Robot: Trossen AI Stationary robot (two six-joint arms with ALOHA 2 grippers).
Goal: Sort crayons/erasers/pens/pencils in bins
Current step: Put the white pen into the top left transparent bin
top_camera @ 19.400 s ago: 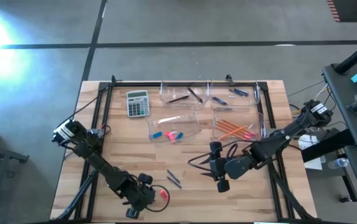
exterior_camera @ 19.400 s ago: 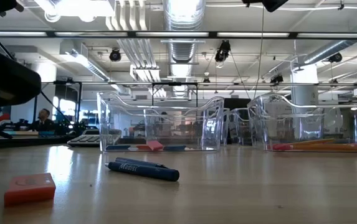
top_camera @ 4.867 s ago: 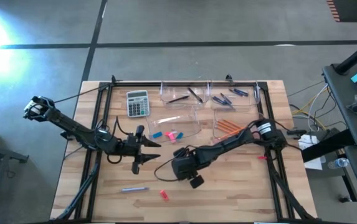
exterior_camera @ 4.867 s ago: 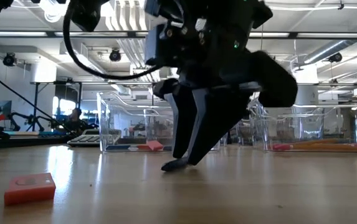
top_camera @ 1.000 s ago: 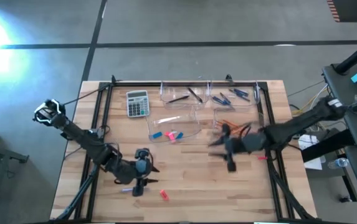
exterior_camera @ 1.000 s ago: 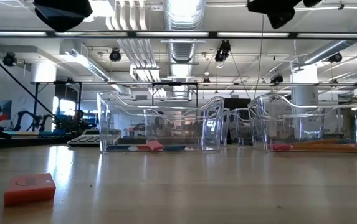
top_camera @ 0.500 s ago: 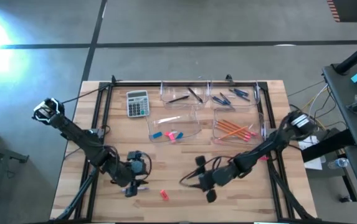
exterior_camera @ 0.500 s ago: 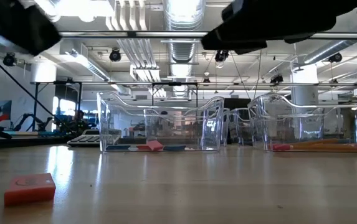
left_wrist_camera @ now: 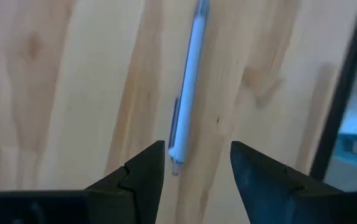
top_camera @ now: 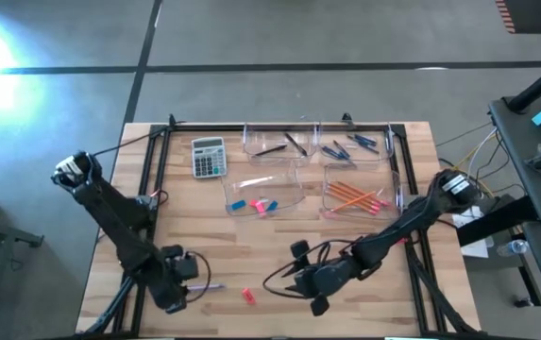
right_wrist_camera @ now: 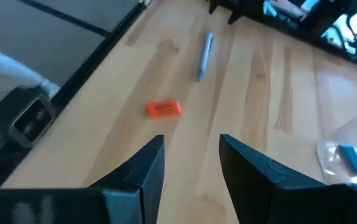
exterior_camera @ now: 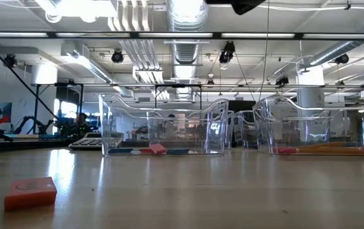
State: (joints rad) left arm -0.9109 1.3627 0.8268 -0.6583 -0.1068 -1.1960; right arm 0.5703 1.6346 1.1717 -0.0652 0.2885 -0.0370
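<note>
My left gripper [top_camera: 183,283] [left_wrist_camera: 197,165] is open near the table's near left corner. A light blue pen [left_wrist_camera: 187,93] [top_camera: 206,285] lies flat on the wood just ahead of its fingertips, and its near end reaches between them without touching. My right gripper [top_camera: 314,286] [right_wrist_camera: 190,165] is open above the near middle of the table, clear of everything. A pink-orange eraser [right_wrist_camera: 164,109] [top_camera: 248,296] [exterior_camera: 30,193] lies flat between the two grippers. Four clear bins stand at the far side: erasers [top_camera: 262,204] in one [top_camera: 265,184], orange pencils [top_camera: 353,196] in another [top_camera: 331,179].
A grey calculator [top_camera: 209,156] sits far left of the bins. The two far bins hold dark pens [top_camera: 279,144] and blue sticks [top_camera: 350,144]. Black rails [top_camera: 157,161] run along the table's left and right sides. Bare wood lies between the bins and the near edge.
My right gripper has swung from beside the pencil bin toward the near edge and the table's left, ending over the near middle. My left gripper has drawn back toward the table's left, away from the eraser. The pen and the eraser have stayed where they were.
</note>
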